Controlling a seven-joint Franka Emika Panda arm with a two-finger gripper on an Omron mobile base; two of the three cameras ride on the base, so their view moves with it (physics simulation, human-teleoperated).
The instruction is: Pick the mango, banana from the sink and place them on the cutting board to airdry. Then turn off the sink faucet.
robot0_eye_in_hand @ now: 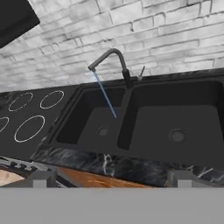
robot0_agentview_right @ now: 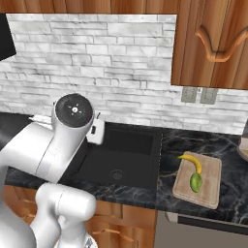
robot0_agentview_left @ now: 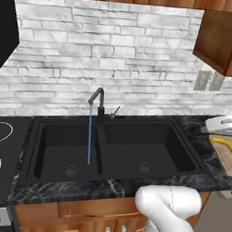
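- The sink faucet (robot0_agentview_left: 97,103) stands at the back rim of the sink (robot0_agentview_left: 113,178), in line with the centre divider; its spout reaches out over the left basin and points down into it.
- A thin blue stream of water (robot0_agentview_left: 90,135) falls from the spout into the left basin, landing behind the round drain (robot0_agentview_left: 70,171).
- The faucet's thin lever handle (robot0_agentview_left: 115,112) sits just right of the faucet's base, slanting up and to the right.
- The cutting board (robot0_agentview_right: 199,181) lies flat on the dark marbled counter (robot0_agentview_right: 167,160), right of the sink.
- The banana (robot0_agentview_right: 192,161) lies on the board's far part, nearest the wall, with its long axis running from the sink side toward the board's right.
- The mango (robot0_agentview_right: 195,182) lies on the board just in front of the banana, close to it; I cannot tell if they touch. Its long axis runs roughly front to back.
- The gripper (robot0_eye_in_hand: 111,178) hovers in front of the sink's near rim, fingers (robot0_eye_in_hand: 40,178) spread as wide as they go, with nothing between them and touching nothing.
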